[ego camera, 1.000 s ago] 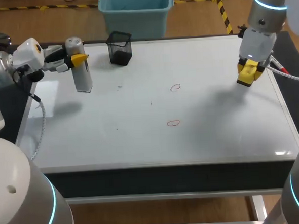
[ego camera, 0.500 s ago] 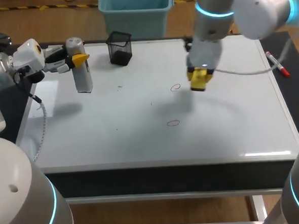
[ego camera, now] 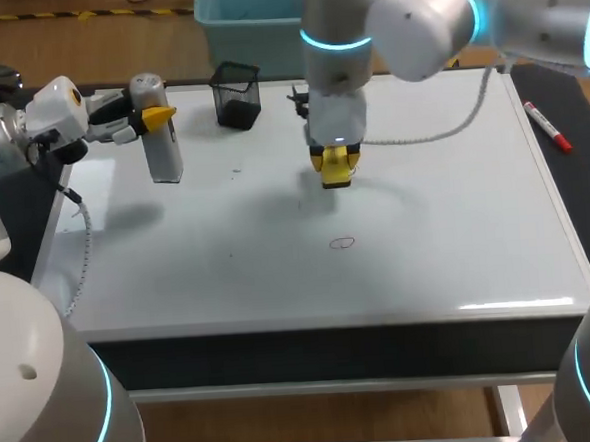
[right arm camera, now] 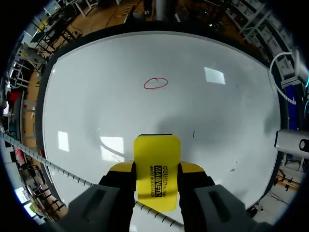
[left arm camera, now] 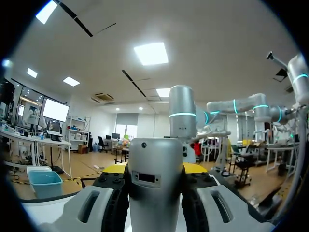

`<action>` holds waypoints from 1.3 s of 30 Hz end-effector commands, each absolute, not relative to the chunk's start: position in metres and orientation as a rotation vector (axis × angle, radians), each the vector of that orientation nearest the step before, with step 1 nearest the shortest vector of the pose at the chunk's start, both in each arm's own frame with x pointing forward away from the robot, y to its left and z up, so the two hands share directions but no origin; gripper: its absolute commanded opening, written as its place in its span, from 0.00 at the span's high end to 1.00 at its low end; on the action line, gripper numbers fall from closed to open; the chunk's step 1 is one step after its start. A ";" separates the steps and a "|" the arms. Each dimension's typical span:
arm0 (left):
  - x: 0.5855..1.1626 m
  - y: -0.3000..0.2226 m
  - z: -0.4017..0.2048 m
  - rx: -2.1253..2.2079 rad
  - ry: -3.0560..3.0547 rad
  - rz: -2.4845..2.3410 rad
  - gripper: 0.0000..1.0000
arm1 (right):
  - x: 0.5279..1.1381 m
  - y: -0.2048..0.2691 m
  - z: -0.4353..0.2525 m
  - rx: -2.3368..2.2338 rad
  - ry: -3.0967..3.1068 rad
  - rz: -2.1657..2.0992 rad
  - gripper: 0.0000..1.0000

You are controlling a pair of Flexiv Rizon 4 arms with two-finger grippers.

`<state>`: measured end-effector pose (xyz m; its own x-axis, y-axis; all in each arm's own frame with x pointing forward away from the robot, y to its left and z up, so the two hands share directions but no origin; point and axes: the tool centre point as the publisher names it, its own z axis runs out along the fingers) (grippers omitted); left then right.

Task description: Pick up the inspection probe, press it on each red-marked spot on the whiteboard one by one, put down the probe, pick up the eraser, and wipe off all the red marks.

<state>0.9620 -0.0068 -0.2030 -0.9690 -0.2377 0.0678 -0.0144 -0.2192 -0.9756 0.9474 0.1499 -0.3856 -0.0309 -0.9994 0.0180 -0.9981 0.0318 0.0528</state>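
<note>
Inspection probe, a silver cylinder, hangs upright over the left end of the whiteboard. The left tool is clamped on its upper part. In the left wrist view the probe body fills the gap between the two yellow-tipped fingers and touches both.

The right arm enters from the right and reaches past the middle of the bench. The right tool points down at the board and grips a yellow eraser between its fingers. Whether the eraser's lower edge touches the board cannot be told.

One red mark, a small oval outline, lies on the board in front of the eraser, apart from it. Nothing stands between the two.

A black mesh pen cup stands at the far edge of the board, between the probe and the right arm. A red marker lies at the right edge of the bench, well apart from both tools. A white cable runs from the right arm over the far right part of the board.
</note>
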 end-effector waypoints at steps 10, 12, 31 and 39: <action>0.961 -0.007 -0.202 -0.307 1.863 -2.324 1.00 | 0.959 0.148 -0.414 2.079 -2.148 0.058 1.00; 0.961 -0.007 -0.202 -0.307 1.863 -2.324 1.00 | 0.960 0.145 -0.417 2.071 -2.159 0.031 1.00; 0.961 -0.007 -0.202 -0.307 1.863 -2.324 1.00 | 0.964 0.108 -0.429 1.981 -2.230 -0.031 1.00; 0.961 -0.007 -0.202 -0.307 1.863 -2.324 1.00 | 0.964 0.086 -0.428 1.934 -2.270 -0.018 1.00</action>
